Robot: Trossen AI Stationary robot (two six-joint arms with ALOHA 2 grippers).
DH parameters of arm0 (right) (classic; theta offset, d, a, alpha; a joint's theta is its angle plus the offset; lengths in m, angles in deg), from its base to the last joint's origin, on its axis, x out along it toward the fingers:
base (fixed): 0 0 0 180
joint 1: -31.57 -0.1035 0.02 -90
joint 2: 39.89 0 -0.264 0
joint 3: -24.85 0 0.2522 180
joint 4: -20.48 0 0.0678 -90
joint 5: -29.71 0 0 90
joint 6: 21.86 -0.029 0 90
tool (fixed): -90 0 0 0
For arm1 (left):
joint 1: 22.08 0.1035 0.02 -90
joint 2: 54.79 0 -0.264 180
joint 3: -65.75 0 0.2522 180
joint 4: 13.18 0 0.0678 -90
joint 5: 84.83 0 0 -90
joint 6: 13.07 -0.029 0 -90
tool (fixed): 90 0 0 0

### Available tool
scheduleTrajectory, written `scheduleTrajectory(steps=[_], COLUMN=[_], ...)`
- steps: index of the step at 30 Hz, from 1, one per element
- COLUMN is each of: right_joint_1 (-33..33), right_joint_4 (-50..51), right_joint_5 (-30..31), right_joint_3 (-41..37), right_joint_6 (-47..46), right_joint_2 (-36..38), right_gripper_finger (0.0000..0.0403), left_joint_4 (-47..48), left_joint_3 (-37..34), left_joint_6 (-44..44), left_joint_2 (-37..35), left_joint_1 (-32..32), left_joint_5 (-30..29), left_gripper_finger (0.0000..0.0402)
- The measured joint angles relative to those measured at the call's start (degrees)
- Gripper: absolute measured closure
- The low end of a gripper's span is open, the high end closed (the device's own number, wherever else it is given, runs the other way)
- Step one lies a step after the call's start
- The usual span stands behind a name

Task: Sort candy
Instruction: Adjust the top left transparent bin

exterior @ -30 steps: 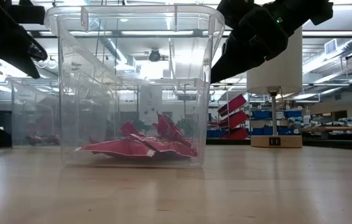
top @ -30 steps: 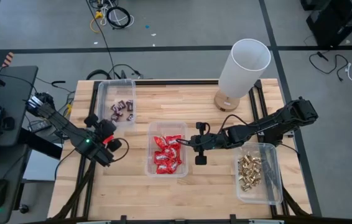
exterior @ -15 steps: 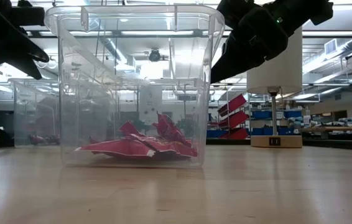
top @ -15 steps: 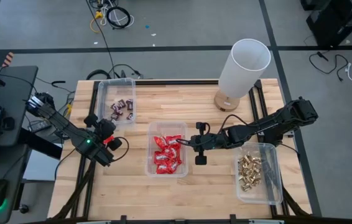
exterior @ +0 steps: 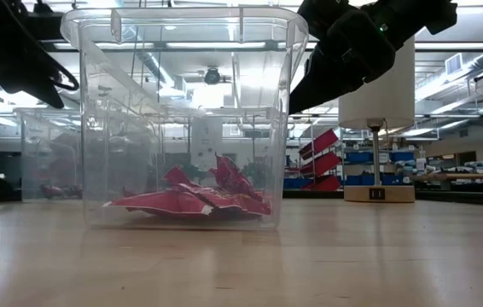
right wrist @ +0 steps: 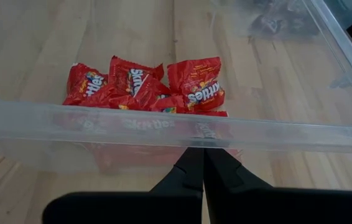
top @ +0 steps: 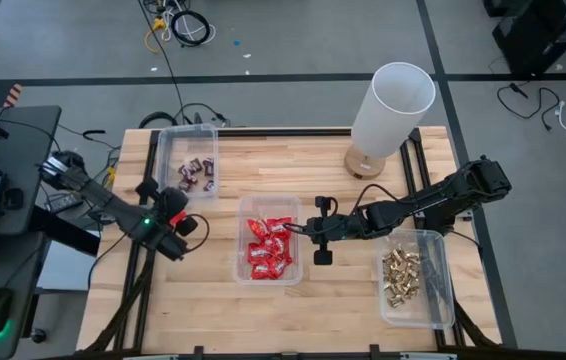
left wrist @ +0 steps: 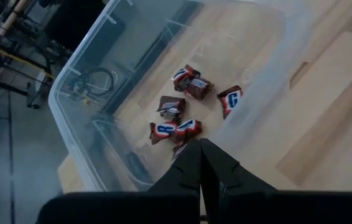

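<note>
From above, the left tool [top: 185, 222] hangs over the tabletop [top: 293, 165] with its fingers pressed together and nothing in them. Just beyond its tip sits a clear bin [top: 187, 160] holding the dark mini bars [top: 198, 173]. The right tool [top: 303, 230] is also closed and empty, its tip right at the near wall of the middle bin [top: 271, 240], where the red packets [top: 269, 246] lie. Behind that arm, off to its side, a third bin [top: 415, 277] contains the gold-foil pieces [top: 401, 274]. A white lamp [top: 390, 110] stands farther back from the right tool.

At table level, the middle bin fills the foreground with the red packets heaped on its floor. Both dark arms hang above it, one at either upper corner.

From the left wrist, the two fingers meet in a point, and the mini bars lie scattered in their bin straight ahead of the tip.

From the right wrist, the fingers are likewise together, touching or nearly touching the bin wall, with the red packets just past it.
</note>
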Motion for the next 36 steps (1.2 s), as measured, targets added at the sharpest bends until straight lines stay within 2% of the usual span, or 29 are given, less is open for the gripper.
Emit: scheduleTrajectory(steps=[5, 12, 14, 17, 20, 23, 28, 36], right_joint_1=[0.0, 0.0, 0.0, 0.0, 0.0, 0.0, 0.0, 0.0], right_joint_4=[0.0, 0.0, 0.0, 0.0, 0.0, 0.0, 0.0, 0.0], right_joint_5=[0.0, 0.0, 0.0, 0.0, 0.0, 0.0, -0.7, -0.9], right_joint_3=[0.0, 0.0, 0.0, 0.0, 0.0, 0.0, 0.0, 0.0], right_joint_6=[-0.4, -0.4, -0.2, -0.2, 0.1, 0.3, 0.4, -0.8], right_joint_2=[0.0, 0.0, 0.0, 0.0, 0.0, 0.0, 0.0, 0.0], right_gripper_finger=[0.0403, 0.0403, 0.0403, 0.0403, 0.0403, 0.0403, 0.0403, 0.0403], left_joint_4=[0.0, -1.3, -4.8, -12.2, -16.7, -15.9, -9.5, -8.0], left_joint_3=[1.1, 10.7, 12.3, 12.0, 9.9, 7.2, 4.0, 0.3], left_joint_6=[-2.9, -14.4, -20.4, -28.9, -31.1, -27.7, -20.6, -19.8], left_joint_2=[0.0, 0.0, -0.1, -0.3, -0.3, -0.2, -0.2, -0.2], left_joint_1=[1.9, 1.7, 1.7, 1.7, 1.8, 1.9, 2.9, 6.2], left_joint_5=[-0.1, 0.5, 5.1, 15.6, 22.6, 20.4, 15.3, 10.1], left_gripper_finger=[0.0402, 0.0402, 0.0402, 0.0402, 0.0402, 0.0402, 0.0402, 0.0402])
